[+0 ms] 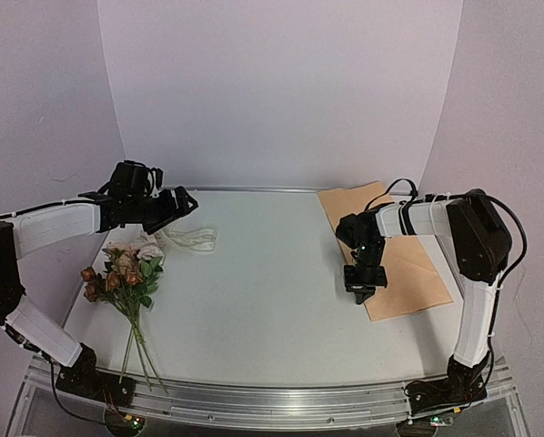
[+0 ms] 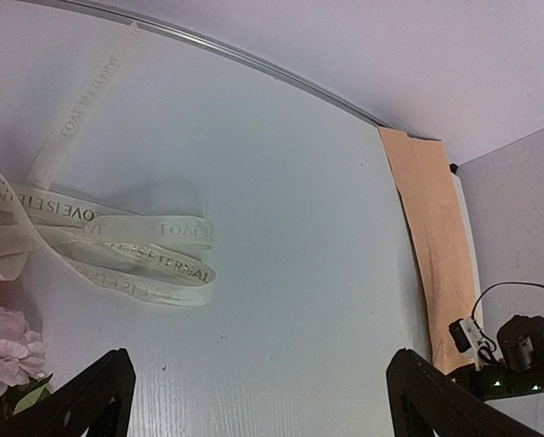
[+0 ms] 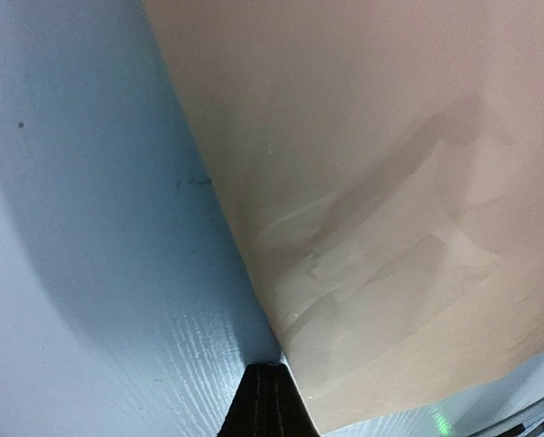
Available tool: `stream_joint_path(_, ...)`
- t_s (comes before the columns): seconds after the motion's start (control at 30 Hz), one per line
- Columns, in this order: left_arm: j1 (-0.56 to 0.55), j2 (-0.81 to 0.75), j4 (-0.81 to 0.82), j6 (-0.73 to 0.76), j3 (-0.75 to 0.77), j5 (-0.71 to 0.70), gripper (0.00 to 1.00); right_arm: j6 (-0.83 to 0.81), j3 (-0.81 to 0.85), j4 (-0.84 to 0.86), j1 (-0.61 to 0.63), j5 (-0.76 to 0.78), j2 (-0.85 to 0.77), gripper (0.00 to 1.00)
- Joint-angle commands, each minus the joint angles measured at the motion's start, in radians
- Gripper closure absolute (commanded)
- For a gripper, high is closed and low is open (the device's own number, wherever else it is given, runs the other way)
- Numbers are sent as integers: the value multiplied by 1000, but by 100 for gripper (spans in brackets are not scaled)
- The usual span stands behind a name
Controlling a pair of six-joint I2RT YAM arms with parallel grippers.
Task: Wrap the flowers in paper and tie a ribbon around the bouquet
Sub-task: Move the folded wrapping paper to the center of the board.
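Tan kraft paper (image 1: 408, 264) lies at frame right; right jaws closed at its left edge, left jaws wide open, empty, near the ribbon (image 1: 192, 240).

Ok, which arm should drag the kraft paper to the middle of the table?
Right. The right gripper is shut on the edge of the kraft paper; the left gripper hangs open near the ribbon, far across the table.
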Motion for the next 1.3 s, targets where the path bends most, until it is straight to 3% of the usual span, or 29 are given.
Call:
stream_joint_path(0.0, 3, 15, 50, -31, 12, 12, 0, 21, 26, -22, 21, -84, -51, 100)
stream_joint_path(0.17, 3, 22, 62, -36, 7, 32, 0, -16, 52, -78, -6, 20, -98, 96)
stream_joint_path(0.37, 5, 30, 70, -36, 11, 60, 0, -40, 56, -63, -173, 61, -110, 28)
stream_joint_path(0.5, 4, 51, 73, -42, 27, 92, 0, -24, 76, 7, -262, -5, -68, 4)
stream_joint_path(0.73, 5, 61, 98, -59, 30, 122, 0, 36, 72, 157, -315, -135, 24, 2)
stream_joint_path(0.97, 5, 49, 103, -73, 11, 127, 0, 157, -53, 320, -311, -220, 36, 2)
stream_joint_path(1.27, 6, 28, 102, -97, -17, 122, 0, 235, -186, 388, -143, -206, -8, 2)
